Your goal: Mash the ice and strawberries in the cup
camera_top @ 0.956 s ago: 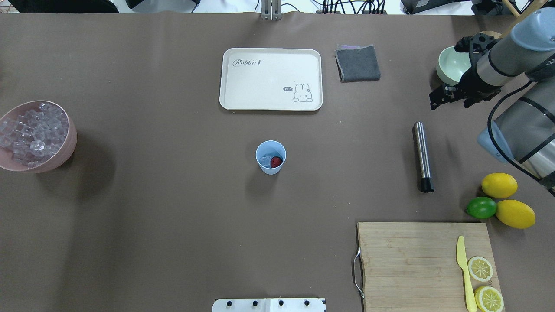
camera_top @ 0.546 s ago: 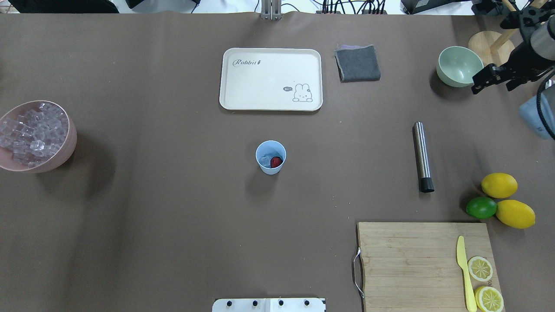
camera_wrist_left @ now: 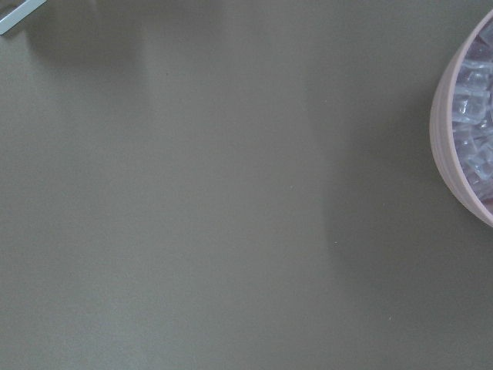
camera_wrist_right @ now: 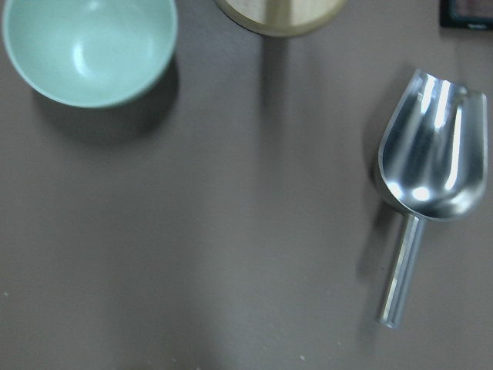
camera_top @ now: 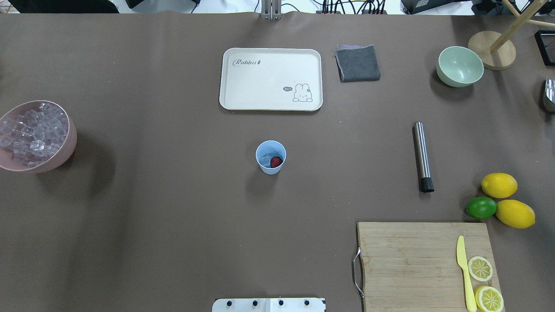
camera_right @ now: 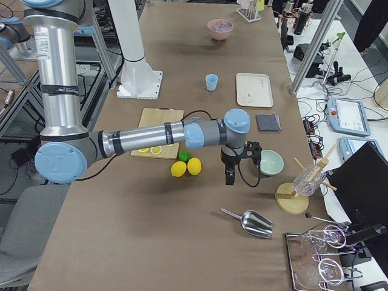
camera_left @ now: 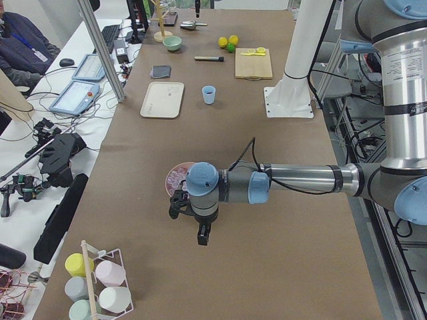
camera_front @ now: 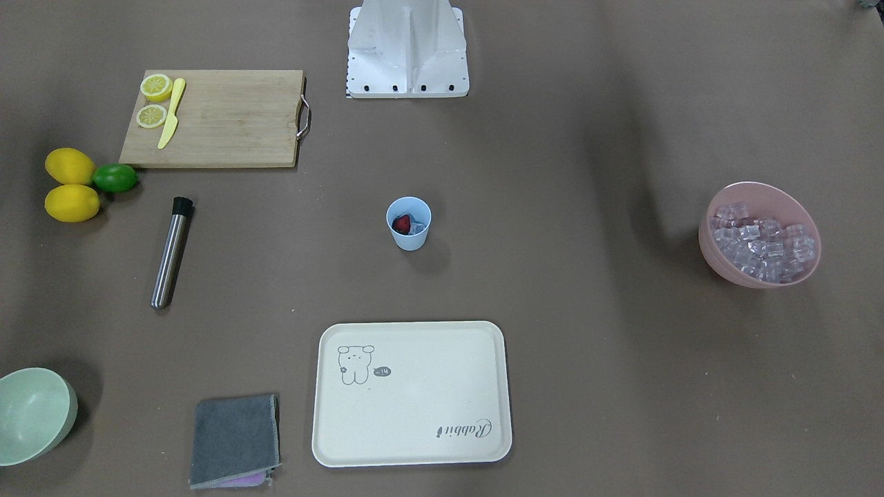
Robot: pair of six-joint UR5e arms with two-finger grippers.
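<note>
Cup (camera_top: 270,169) stands central holding strawberry (camera_top: 276,162) and ice (camera_top: 264,161) for mashing; I cannot tell whether left or right jaws are clenched.

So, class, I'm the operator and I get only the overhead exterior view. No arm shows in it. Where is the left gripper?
Observer: In the exterior left view, the left gripper hangs beside the pink bowl, outside your left edge.
Operator: And the right one?
Observer: In the exterior right view, the right gripper hangs near the pale green bowl, outside your right edge.
</note>
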